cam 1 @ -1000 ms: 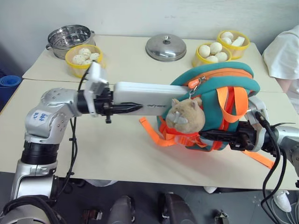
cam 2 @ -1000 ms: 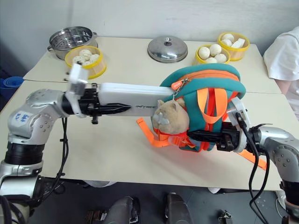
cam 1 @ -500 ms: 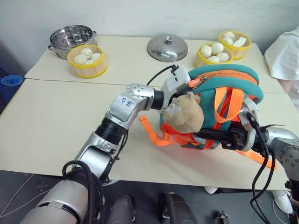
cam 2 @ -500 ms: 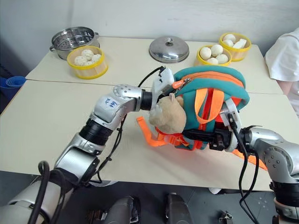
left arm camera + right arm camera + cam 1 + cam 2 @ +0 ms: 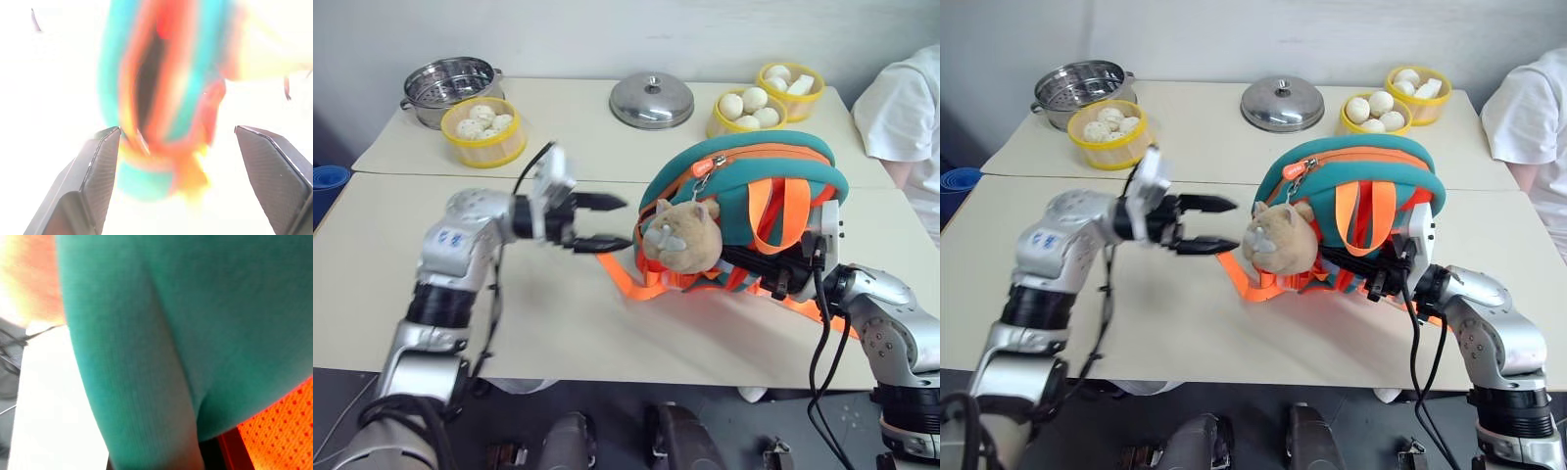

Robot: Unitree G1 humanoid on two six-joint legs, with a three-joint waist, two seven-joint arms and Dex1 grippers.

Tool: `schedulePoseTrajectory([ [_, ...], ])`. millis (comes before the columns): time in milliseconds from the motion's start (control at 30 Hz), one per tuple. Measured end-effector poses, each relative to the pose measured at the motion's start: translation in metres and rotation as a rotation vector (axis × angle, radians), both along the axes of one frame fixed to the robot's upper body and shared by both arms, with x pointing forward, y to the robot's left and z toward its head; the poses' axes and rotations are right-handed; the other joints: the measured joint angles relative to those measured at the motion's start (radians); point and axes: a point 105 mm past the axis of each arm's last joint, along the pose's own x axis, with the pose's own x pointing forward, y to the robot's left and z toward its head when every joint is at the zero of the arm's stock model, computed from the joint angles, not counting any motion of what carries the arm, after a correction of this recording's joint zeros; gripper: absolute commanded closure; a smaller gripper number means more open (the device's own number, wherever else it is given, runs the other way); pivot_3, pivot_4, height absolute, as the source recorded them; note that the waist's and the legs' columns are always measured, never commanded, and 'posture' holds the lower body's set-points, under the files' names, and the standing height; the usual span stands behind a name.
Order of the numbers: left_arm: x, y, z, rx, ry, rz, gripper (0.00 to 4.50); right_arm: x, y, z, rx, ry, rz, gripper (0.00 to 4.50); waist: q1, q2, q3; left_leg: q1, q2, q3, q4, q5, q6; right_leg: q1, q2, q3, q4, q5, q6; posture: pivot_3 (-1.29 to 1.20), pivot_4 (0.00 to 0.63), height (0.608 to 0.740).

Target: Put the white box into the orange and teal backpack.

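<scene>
The orange and teal backpack [image 5: 744, 186] lies on its side on the near table, its zipped opening facing my left arm and a tan plush animal [image 5: 677, 235] hanging at its front. My left gripper [image 5: 625, 225] hovers just left of the plush, open and empty, pointing at the opening; in the left wrist view its fingers [image 5: 98, 166] frame the backpack's dark opening [image 5: 146, 83]. My right gripper [image 5: 759, 266] is shut on the backpack's underside among the orange straps, with teal fabric [image 5: 146, 333] pressed close in the right wrist view. The white box is hidden.
On the far table stand a steel steamer pot [image 5: 450, 83], a yellow basket of buns [image 5: 487, 127], a steel lid [image 5: 652, 100] and two more yellow baskets [image 5: 744, 110] [image 5: 790, 83]. A person in white [image 5: 906, 108] sits at the right edge.
My left arm pushed the white box into the backpack, then drew back to the left with its gripper now open and empty. The box no longer shows. The backpack sits slightly further left.
</scene>
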Motion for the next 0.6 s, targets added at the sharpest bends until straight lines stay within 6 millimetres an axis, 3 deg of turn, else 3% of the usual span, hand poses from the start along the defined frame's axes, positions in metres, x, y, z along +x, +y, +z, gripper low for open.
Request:
schedulePoseTrajectory([
  [67,-0.008,-0.003,-0.001,-0.02,-0.019,-0.015,0.6,0.001,0.002,-0.002,-0.02,-0.011,0.0,4.5,0.013,0.0,0.0,-0.001,0.0,-0.001,0.002,-0.002,0.003,0.001,-0.001,-0.001,-0.001,0.0,0.001,0.0,0.15,0.74],
  [200,-0.02,-0.032,0.017,-0.111,-0.104,-0.021,0.6,0.002,0.004,-0.003,-0.027,-0.024,0.001,4.5,0.023,0.0,0.0,-0.001,-0.002,-0.001,0.003,-0.004,0.006,0.003,-0.002,0.0,-0.003,0.001,0.003,0.0,0.15,0.74],
  [367,-0.02,-0.058,0.018,-0.246,-0.088,0.038,0.6,0.001,0.005,-0.006,-0.029,-0.01,0.004,4.5,0.017,0.0,0.0,0.0,-0.001,0.0,0.003,-0.003,0.005,0.002,-0.001,0.001,-0.002,0.002,0.003,0.0,0.15,0.74],
  [467,-0.026,-0.073,0.019,-0.281,-0.087,0.024,1.23,0.001,0.006,-0.007,-0.029,-0.005,0.007,4.5,0.019,0.0,0.0,0.0,-0.001,0.0,0.002,-0.002,0.004,0.003,0.0,0.001,-0.002,0.002,0.003,0.0,0.15,0.74],
  [600,-0.03,-0.087,0.017,-0.312,-0.069,0.008,2.41,0.002,0.006,-0.007,-0.027,0.001,0.001,4.5,0.019,0.0,0.0,0.0,-0.001,0.0,0.002,-0.002,0.004,0.003,0.0,0.001,-0.002,0.002,0.003,0.0,0.15,0.74],
])
